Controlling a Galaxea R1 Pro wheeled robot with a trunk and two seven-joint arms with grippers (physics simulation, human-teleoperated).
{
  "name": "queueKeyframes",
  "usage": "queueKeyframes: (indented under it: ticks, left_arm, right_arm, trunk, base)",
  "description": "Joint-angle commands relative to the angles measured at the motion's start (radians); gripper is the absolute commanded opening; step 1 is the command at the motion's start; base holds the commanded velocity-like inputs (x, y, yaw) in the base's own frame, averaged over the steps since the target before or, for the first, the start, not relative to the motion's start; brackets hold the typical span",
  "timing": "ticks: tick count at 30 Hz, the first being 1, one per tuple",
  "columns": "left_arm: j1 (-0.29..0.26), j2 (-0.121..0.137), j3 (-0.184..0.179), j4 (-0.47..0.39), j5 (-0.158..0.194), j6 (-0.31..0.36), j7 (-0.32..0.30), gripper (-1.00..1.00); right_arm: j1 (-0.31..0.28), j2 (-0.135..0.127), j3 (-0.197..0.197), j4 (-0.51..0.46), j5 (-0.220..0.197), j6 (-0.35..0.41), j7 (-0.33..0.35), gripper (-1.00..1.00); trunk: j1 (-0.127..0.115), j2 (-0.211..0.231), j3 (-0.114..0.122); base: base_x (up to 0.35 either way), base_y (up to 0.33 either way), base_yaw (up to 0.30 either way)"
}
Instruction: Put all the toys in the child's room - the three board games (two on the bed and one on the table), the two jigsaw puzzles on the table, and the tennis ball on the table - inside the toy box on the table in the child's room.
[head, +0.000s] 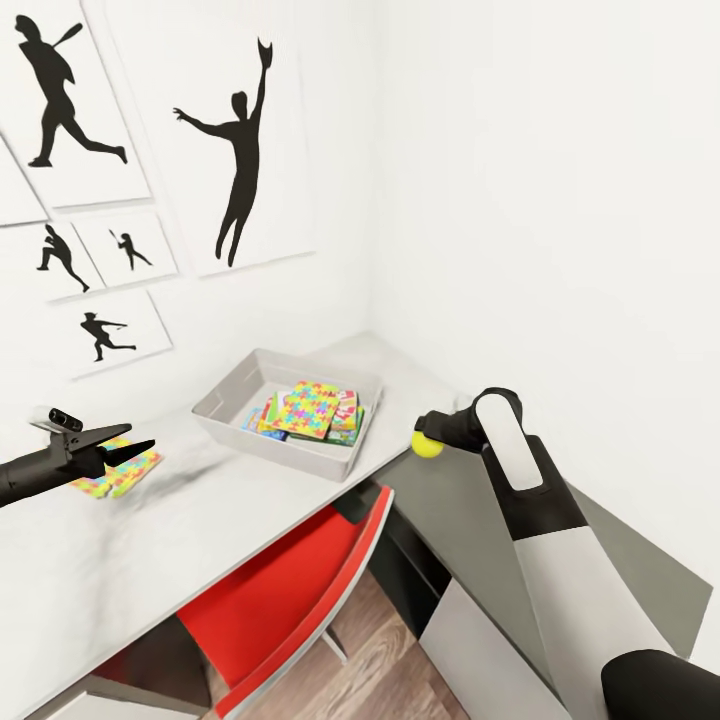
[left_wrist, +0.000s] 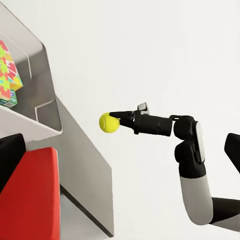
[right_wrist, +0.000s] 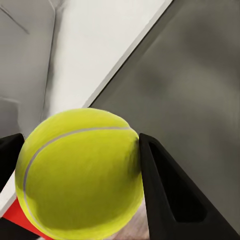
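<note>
The tennis ball (head: 427, 444) is clamped between the closed-in jaws of the right gripper (head: 436, 437), beside the toy box (head: 232, 393), while the left gripper (head: 130, 450) is held empty, jaws wide open.

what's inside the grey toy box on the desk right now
In the toy box, a multicoloured jigsaw puzzle lies on top of printed board games, whose edges poke out around it. How many boxes are stacked beneath, and the tub's floor under them, is covered.

The top jigsaw puzzle (head: 308, 408) hides most of the board games (head: 345, 420) beneath. The left gripper (head: 130, 447) partly covers the second puzzle (head: 118, 478).
</note>
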Motion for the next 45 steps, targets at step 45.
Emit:
queueKeyframes:
  ticks: [45]
  left_arm:
    - [-0.001,0.0,-0.001,0.0,0.0,0.01,-0.002,1.0]
  right_arm:
    - [-0.001,0.0,-0.001,0.004,-0.011,0.003,-0.012,-1.0]
  trunk:
    - [0.001,-0.002,0.048]
  base:
    - [0.078,0.055,0.051]
